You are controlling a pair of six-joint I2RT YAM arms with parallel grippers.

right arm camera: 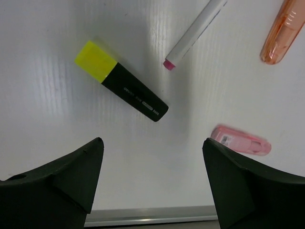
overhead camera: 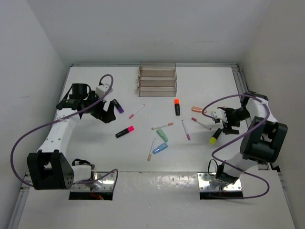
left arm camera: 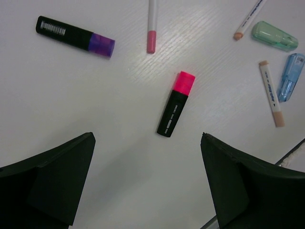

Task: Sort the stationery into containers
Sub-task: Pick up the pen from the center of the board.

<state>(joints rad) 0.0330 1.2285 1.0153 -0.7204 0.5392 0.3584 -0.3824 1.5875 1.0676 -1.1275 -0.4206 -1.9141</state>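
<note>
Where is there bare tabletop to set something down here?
Free: right of the trays toward the far corner; the strip from the pink highlighter to the near edge. Crowded: around the green piece and by the right gripper.

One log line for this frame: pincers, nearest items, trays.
left pincer open, near pink highlighter | right pincer open, near yellow highlighter | trays: no items seen inside

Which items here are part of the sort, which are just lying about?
Job: trays; pink highlighter; purple highlighter; yellow highlighter; orange highlighter; white pen; green piece; blue piece; peach piece; pink piece.
Just there: purple cable; base plates.
</note>
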